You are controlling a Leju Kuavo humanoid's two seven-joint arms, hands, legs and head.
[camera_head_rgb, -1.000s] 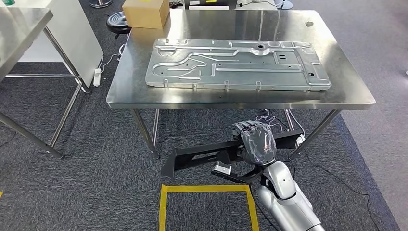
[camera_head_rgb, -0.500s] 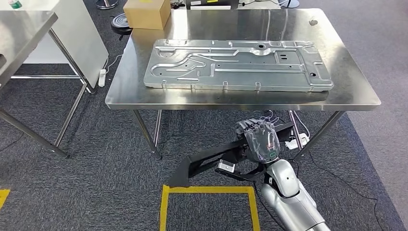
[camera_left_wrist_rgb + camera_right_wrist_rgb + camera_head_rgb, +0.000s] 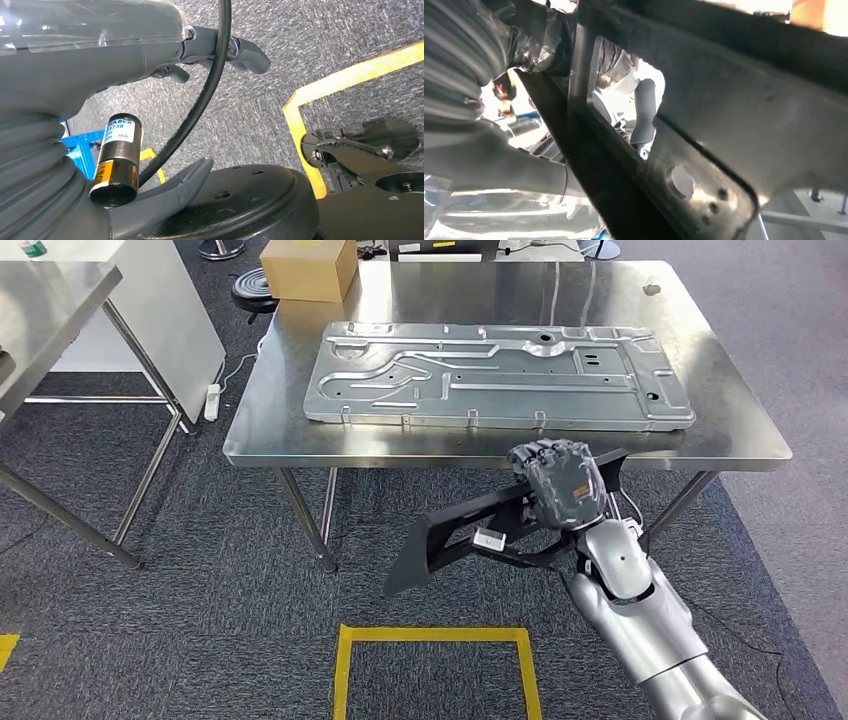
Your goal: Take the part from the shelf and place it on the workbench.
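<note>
Head view shows the right hand (image 3: 560, 485) gripping the long black part (image 3: 480, 525), now lifted from knee height to just below the front edge of the steel workbench (image 3: 300, 435), where a stamped metal panel (image 3: 500, 375) lies. The part has yet to clear the edge. Left wrist view shows the left hand (image 3: 220, 50) holding nothing, fingers loosely curled.

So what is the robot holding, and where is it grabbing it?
Its right hand grips a long black part near one end. The left hand holds nothing.
</note>
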